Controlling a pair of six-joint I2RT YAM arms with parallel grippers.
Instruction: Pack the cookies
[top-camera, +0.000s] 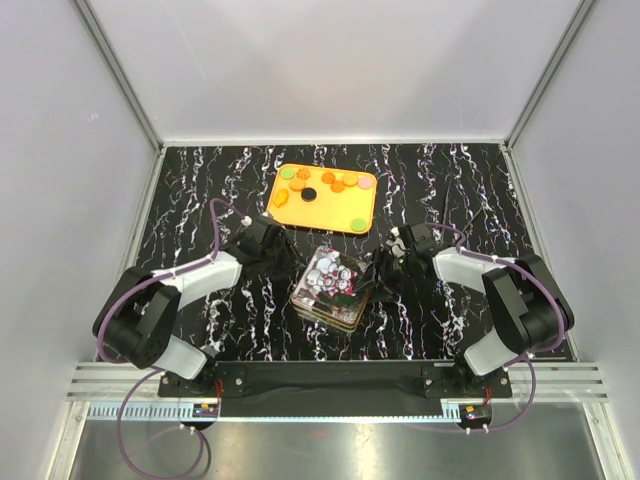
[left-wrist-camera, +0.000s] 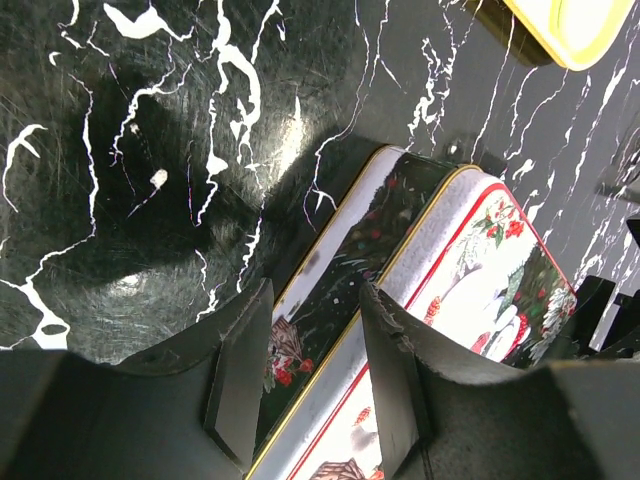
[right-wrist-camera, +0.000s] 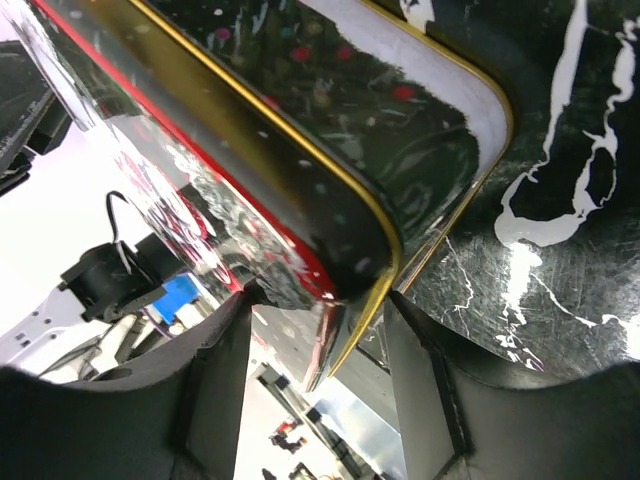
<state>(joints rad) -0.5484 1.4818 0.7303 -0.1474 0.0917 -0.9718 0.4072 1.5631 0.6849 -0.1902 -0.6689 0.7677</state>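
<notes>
A black table veined in white is seen from above, enclosed by plain white walls. A decorated tin is set at its middle, between the two grippers. The left gripper is brought to the tin's left edge and the right gripper to its right edge. The cookies, orange, green, pink and one black, are spread on a yellow tray, well beyond both sets of jaws on the far side of the tin.

In the left wrist view, the marbled table is seen past the fingertips. The left gripper is held with its fingers parted, and the tin, with its gold rim and red-bordered lid, is straddled at one long edge. Whether the jaws are pressed on it cannot be told. A corner of the tray is caught far ahead of the jaws.

In the right wrist view, the table is seen ahead of the right-hand finger. The right gripper is likewise parted, and a rounded corner of the tin is placed just between the fingers. It cannot be told whether that corner is gripped or merely framed.
</notes>
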